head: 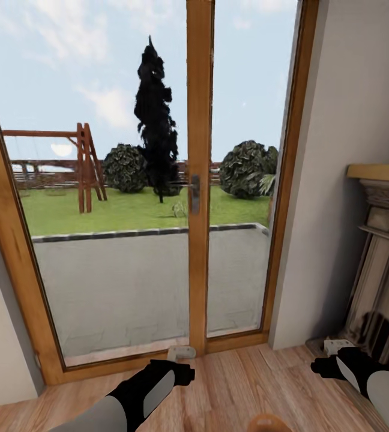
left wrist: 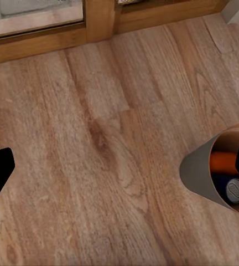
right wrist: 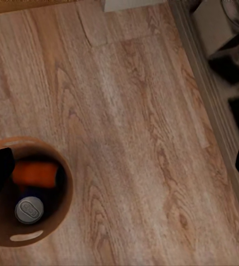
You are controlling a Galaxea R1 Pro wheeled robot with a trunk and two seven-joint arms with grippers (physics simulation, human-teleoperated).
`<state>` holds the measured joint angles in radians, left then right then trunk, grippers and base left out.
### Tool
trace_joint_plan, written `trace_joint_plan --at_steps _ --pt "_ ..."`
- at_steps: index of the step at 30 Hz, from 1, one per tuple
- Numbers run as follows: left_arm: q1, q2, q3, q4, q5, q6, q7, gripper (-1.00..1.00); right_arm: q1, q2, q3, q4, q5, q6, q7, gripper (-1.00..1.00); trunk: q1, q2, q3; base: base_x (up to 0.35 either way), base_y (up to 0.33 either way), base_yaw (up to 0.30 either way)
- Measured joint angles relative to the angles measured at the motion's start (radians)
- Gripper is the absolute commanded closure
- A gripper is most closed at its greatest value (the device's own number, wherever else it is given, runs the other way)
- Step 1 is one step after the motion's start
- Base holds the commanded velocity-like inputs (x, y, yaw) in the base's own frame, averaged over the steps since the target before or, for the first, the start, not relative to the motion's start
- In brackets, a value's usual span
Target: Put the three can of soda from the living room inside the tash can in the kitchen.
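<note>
The trash can [left wrist: 203, 173], grey outside and tan inside, stands on the wood floor; its rim [head: 266, 422] peeks in at the head view's bottom edge, between my arms. Inside it lie two soda cans: an orange one [right wrist: 35, 173] on its side and one showing its silver top [right wrist: 29, 209]. The left wrist view shows the same orange can [left wrist: 224, 162] and silver top [left wrist: 235, 190]. My left gripper [left wrist: 122, 166] is open with nothing in it, low over the floor beside the bin. My right gripper [right wrist: 122, 166] is open too, holding nothing, on the bin's other side.
Straight ahead is a wood-framed glass double door [head: 199, 180] onto a patio and garden. A white wall corner [head: 338, 180] and a fireplace surround [head: 386, 264] stand at the right. A white wall [head: 2, 360] closes the left. Wood floor [head: 242, 384] lies between.
</note>
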<state>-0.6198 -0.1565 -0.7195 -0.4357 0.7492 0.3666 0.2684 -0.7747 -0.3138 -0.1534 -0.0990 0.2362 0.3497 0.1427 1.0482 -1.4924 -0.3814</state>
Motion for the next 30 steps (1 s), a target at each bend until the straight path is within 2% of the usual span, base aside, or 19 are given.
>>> trace_joint_plan --at_steps 30 --pt "0.0 0.0 0.0 0.0 0.0 0.0 0.0 -1.0 0.003 -0.001 0.0 -0.006 0.002 0.0 0.0 -1.0 -0.115 0.21 0.094 0.0 0.0 0.0"
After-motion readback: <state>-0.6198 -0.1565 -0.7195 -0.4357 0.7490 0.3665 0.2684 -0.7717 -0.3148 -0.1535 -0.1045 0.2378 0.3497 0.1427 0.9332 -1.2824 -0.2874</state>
